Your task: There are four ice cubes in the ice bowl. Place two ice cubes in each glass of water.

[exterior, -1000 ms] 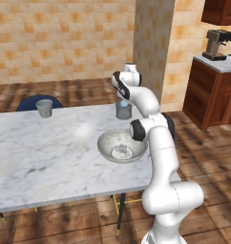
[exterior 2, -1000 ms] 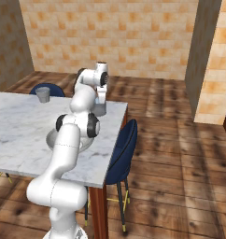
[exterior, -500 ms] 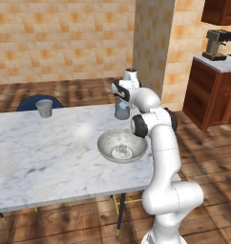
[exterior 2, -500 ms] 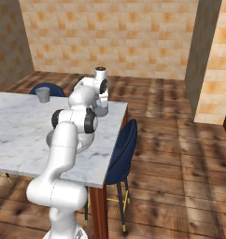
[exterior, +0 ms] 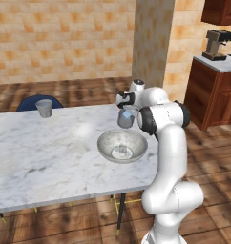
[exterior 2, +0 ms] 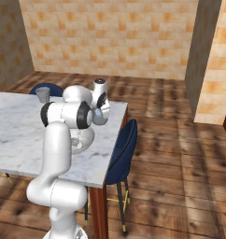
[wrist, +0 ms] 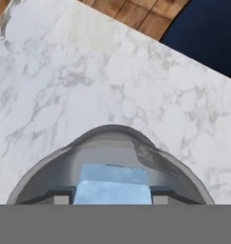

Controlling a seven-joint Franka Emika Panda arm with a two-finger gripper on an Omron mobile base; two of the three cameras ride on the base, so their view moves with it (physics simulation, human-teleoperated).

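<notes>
An ice cube (wrist: 112, 187) was gripped by the end effector (wrist: 112, 196) low in frame, inside the near glass of water (exterior: 125, 118); release should be centred within the rim.

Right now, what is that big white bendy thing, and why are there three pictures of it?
That is a robot arm. Its hand is a two-finger gripper. Two pictures come from cameras riding behind the arm, one on its left and one on its right. The third comes from a camera on the hand, looking down along the fingers. On the marble table sit a metal ice bowl and two glasses. The near glass is right under the gripper, and the far glass stands by a blue chair. The gripper pinches an ice cube inside the near glass.
</notes>
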